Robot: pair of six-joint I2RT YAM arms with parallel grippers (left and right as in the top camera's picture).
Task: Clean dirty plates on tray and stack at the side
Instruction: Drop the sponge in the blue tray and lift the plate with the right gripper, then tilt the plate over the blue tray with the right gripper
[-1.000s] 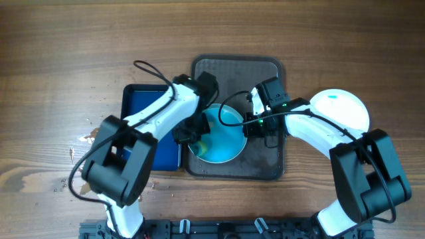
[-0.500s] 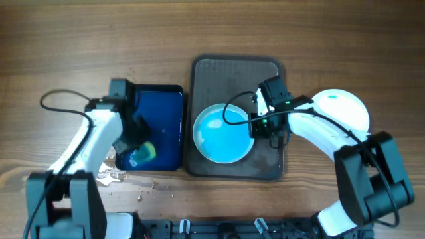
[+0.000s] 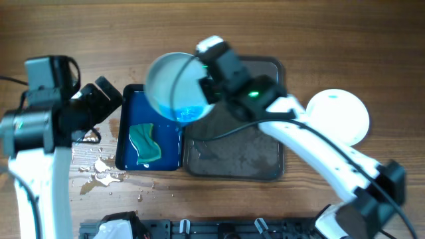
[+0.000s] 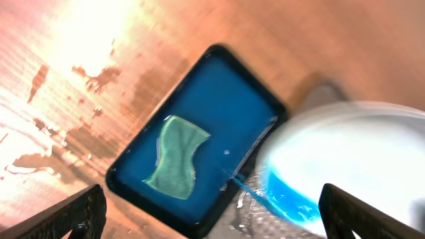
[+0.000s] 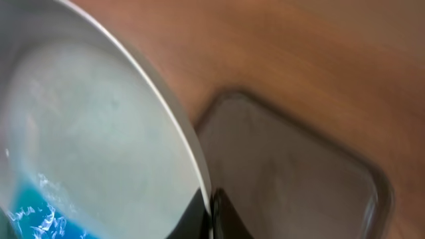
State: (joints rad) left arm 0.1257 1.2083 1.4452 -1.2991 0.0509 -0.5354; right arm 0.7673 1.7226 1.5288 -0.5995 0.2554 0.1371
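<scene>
1. My right jaws are clamped on the rim of one plate (image 3: 174, 86). They hold it off the counter and tip it steeply, so the blue liquid (image 3: 187, 113) pooled at its low edge can run off.
2. That low edge hangs over the small blue tray (image 3: 166, 151) just below my right jaws. The left wrist view shows a thin stream (image 4: 242, 187) falling close to that tray's rim (close enough, I judge, that some could miss).
3. The dark tray (image 3: 232, 153) lies beneath my right arm. No plate shows on the part I can see.
4. My left jaws gape wide with nothing between them. They hang high on the side of the blue tray away from the plate, which I judge keeps them out of the pour.
5. A green sponge (image 3: 145, 144) lies flat in the blue tray, between the two pairs of jaws, with nothing over it.
6. A second plate (image 3: 340, 116) rests on the counter well apart from my right jaws, beyond the dark tray. I take that as the stacking spot.
7. Water splashes (image 3: 99, 169) spot the counter below my left jaws.
</scene>
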